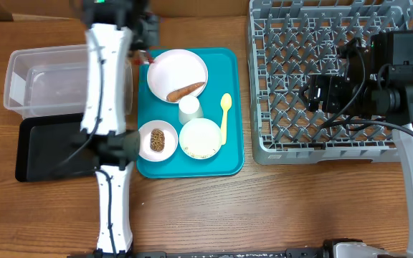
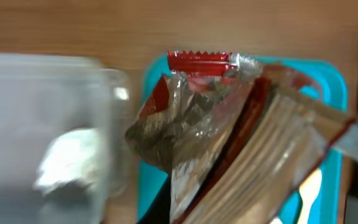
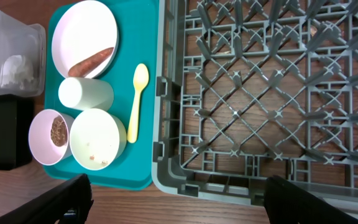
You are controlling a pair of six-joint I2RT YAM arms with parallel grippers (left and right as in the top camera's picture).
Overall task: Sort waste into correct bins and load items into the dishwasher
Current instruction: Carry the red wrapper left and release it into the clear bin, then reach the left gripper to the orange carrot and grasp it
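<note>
My left pincer (image 1: 145, 51) pinches the red crinkled snack wrapper (image 2: 197, 106) above the teal tray's (image 1: 231, 79) far-left corner, clear rectangular plastic tub (image 1: 27, 79) just leftward.

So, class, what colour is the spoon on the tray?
Pale yellow spoon, clearest from the right wrist.
</note>
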